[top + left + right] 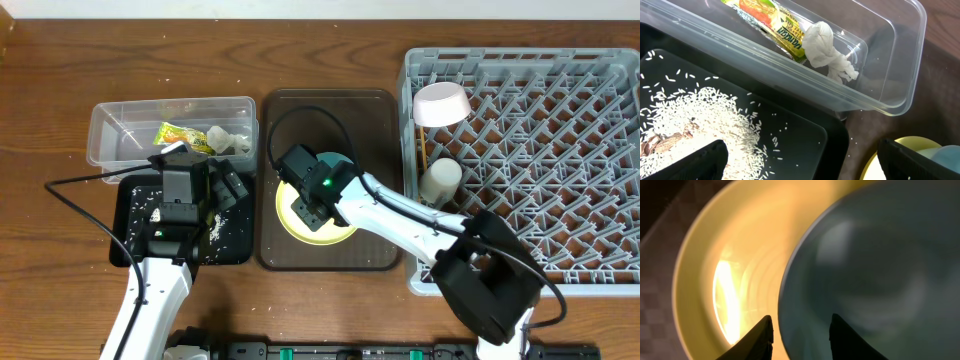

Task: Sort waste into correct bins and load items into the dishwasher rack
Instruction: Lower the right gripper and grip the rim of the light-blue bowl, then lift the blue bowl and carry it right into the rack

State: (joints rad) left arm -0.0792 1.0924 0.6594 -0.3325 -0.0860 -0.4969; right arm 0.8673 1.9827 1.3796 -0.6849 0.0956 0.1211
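Light blue bowl blurry, cropped; rim btw right pincer tips.

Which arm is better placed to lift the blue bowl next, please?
Right. The right gripper sits directly over the bowl, straddling its rim above the plate. The left gripper hangs open over the black tray, farther from the bowl.

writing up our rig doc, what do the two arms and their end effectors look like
Left arm and right arm: white links, black joint housings, a thin black cable looping off each. Green light on the right wrist. Left end effector and right end effector: black, two tapered fingers.
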